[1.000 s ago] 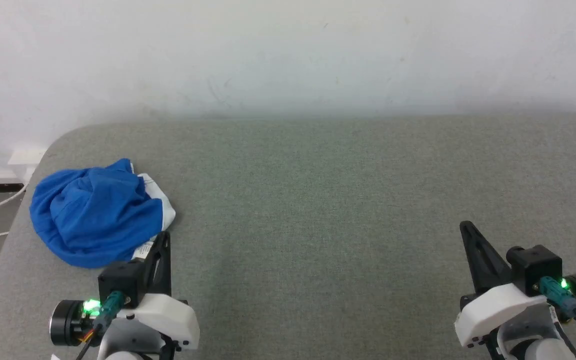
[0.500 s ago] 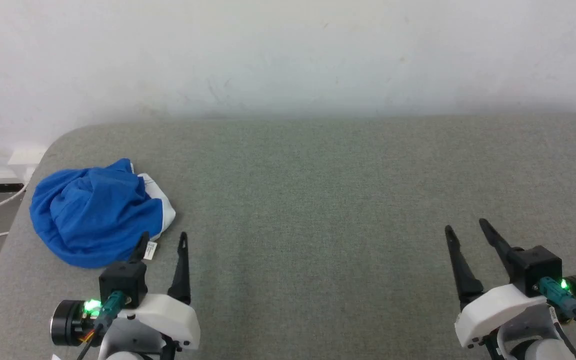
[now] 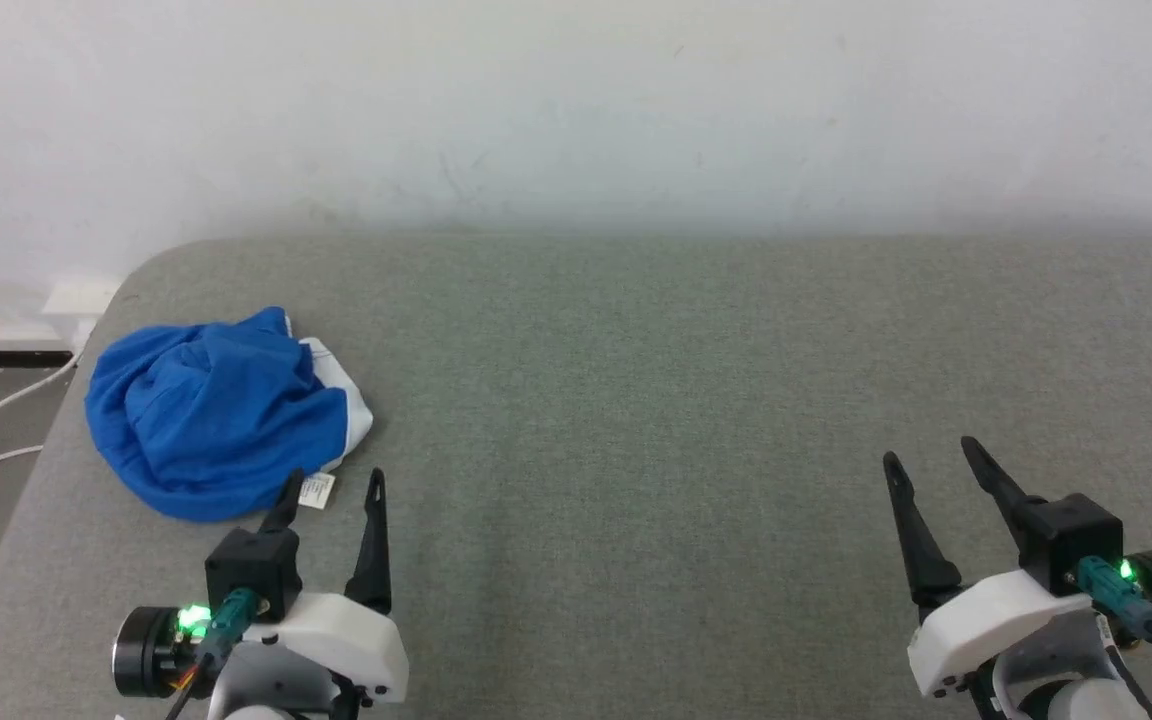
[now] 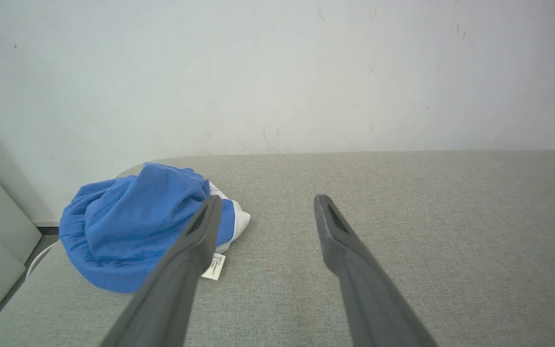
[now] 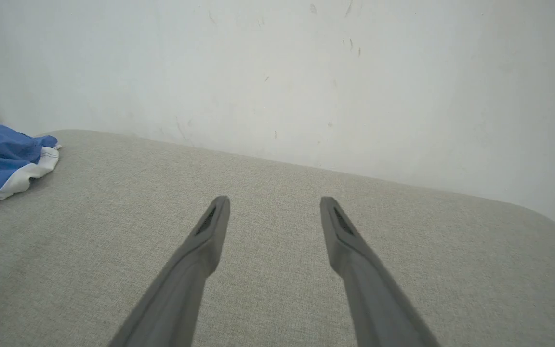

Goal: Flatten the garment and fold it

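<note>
Left pincer (image 3: pixel 335 477) gapes wide and empty at lower left, just below crumpled royal-blue thin-fabric shorts (image 3: pixel 211 420) with a white band, bunched at centre left on the grey-green cloth-covered desk (image 3: pixel 636 400). Right pincer (image 3: pixel 931 452) gapes equally wide, lower right. A scuffed white wall (image 3: pixel 576 100) stands behind.

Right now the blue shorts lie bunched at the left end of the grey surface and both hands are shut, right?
No: the left hand and right hand are open, fingers spread, as the head view shows. The shorts lie bunched at the left end of the grey surface.
</note>
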